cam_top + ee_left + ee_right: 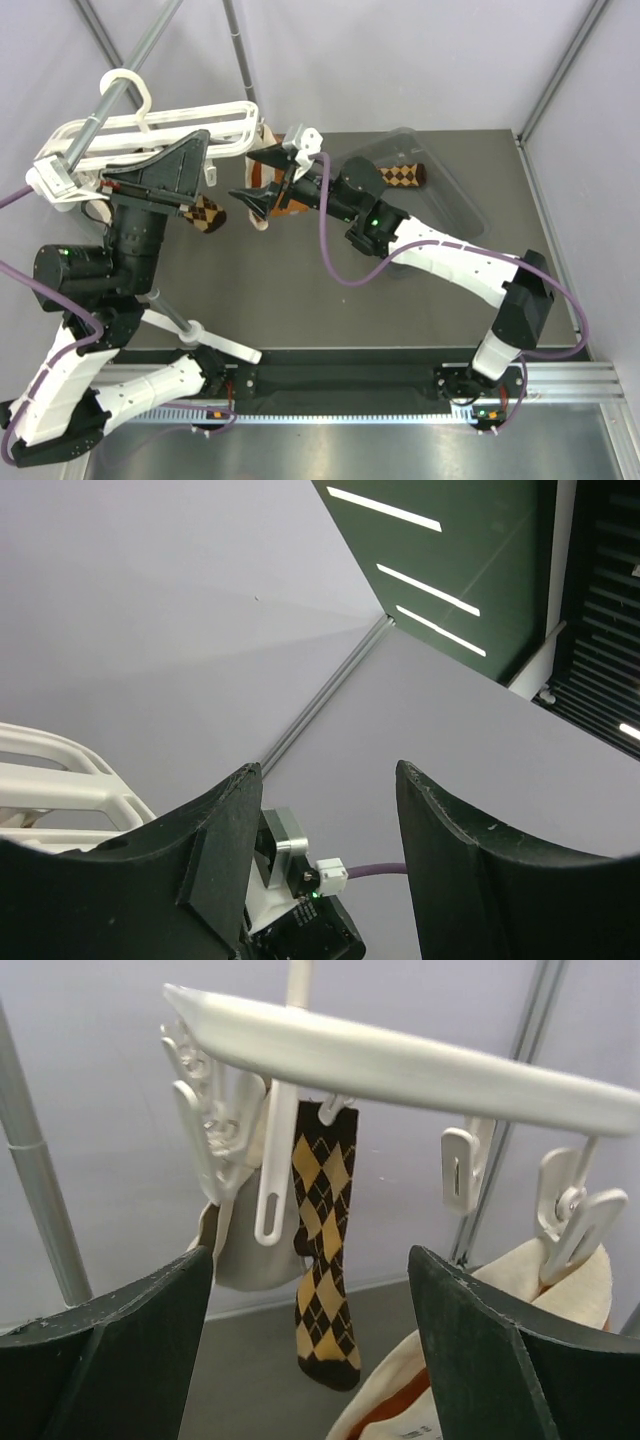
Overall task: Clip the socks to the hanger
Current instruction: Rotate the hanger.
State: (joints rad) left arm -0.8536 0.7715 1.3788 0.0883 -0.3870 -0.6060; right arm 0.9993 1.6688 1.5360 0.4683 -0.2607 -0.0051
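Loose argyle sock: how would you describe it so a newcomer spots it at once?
Start at the clear plastic bin on the far right of the dark table. The argyle sock lies inside it, beyond the right arm. Its twin dangles from the white hanger; this one is unclipped.
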